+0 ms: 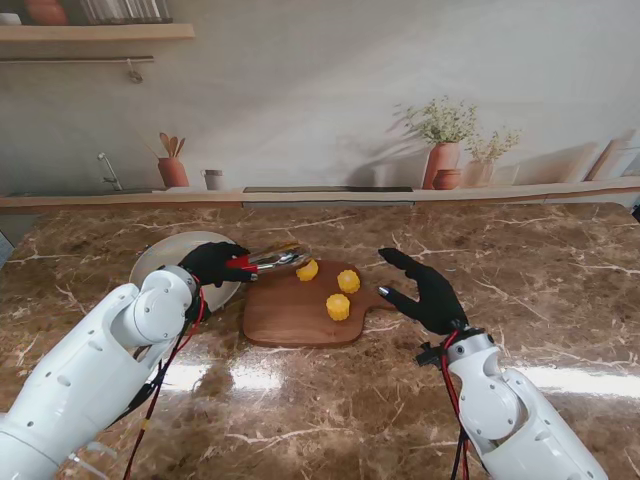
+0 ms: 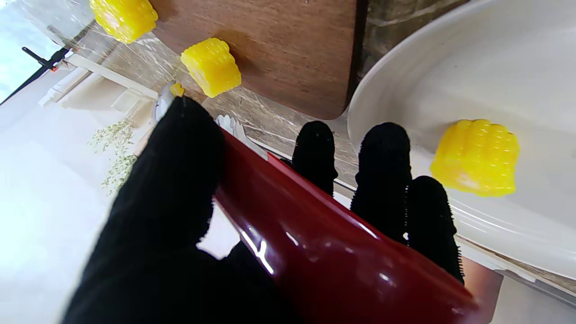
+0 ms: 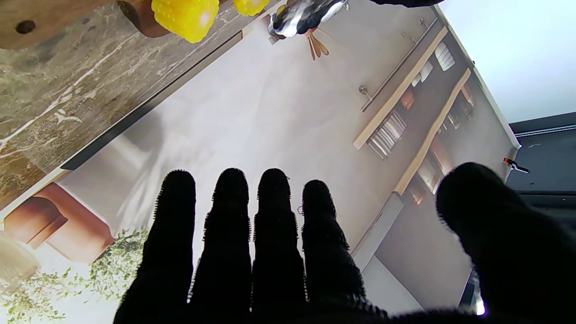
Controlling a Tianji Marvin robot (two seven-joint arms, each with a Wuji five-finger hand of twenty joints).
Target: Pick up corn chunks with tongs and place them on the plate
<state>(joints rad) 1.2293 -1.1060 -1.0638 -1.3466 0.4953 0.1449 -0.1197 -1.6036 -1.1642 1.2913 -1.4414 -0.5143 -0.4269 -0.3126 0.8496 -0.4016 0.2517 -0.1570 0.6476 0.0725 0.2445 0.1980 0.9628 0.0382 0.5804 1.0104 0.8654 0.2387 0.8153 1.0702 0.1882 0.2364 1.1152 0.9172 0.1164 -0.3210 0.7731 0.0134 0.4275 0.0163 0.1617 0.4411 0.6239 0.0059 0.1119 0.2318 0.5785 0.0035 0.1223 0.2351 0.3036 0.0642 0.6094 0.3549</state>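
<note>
1. On the table (image 1: pixel 520 300), a wooden board (image 1: pixel 290 315) lies between my two arms, and a white plate (image 1: pixel 160 255) sits just to the left of it.
2. My left robot hand (image 1: pixel 213 263) is closed on the red handle of the tongs (image 1: pixel 262 261); it hovers over the plate's right edge.
3. The tongs reach right from that hand, and their metal tips end over the middle of the board's far edge, just beside the leftmost corn chunk (image 1: pixel 307 270).
4. I cannot tell from the stand view whether the tips touch that chunk.
5. Two more chunks rest on the board: one (image 1: pixel 348 281) farther from me and to the right, one (image 1: pixel 338 307) nearer to me, close to the board's right edge.
6. The left wrist view shows a fourth chunk (image 2: pixel 474 157) lying in the plate, apart from the rim (image 2: pixel 373 85); my arm hides it in the stand view.
7. In that same view my fingers (image 2: pixel 382 175) wrap the red handle (image 2: pixel 315 252) with the thumb on the other side.
8. My right robot hand (image 1: pixel 425 290) is open and holds nothing, fingers straight and thumb spread wide; it hovers just right of the board.
</note>
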